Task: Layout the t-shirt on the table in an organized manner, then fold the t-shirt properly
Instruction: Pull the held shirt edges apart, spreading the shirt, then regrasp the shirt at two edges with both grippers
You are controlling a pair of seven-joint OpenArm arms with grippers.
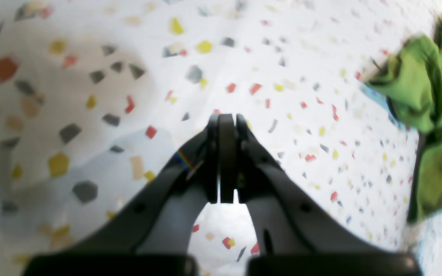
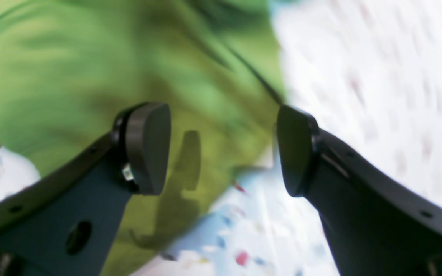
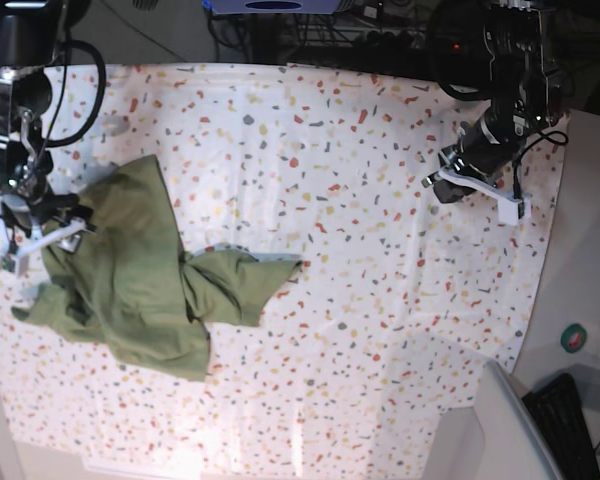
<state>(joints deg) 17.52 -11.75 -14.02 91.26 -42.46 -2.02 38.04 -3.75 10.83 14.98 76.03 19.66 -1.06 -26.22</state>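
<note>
The olive-green t-shirt [image 3: 150, 285] lies crumpled on the left part of the speckled table [image 3: 360, 200], with one flap stretching toward the middle. My right gripper [image 3: 45, 235] hangs over the shirt's left edge. In the right wrist view it [image 2: 221, 149] stands open just above the t-shirt [image 2: 90, 57], where green cloth meets the table [image 2: 378, 76]; nothing sits between its pads. My left gripper [image 3: 445, 182] is at the far right of the table, well away from the shirt. In the left wrist view it [image 1: 226, 122] is shut on nothing over bare table [image 1: 282, 76], and the t-shirt [image 1: 432, 96] shows at the right edge.
A grey bin [image 3: 510, 430] and a dark keyboard [image 3: 570, 420] sit off the table's lower right corner. Cables and equipment [image 3: 310, 30] line the far edge. The cover has shallow creases around the middle.
</note>
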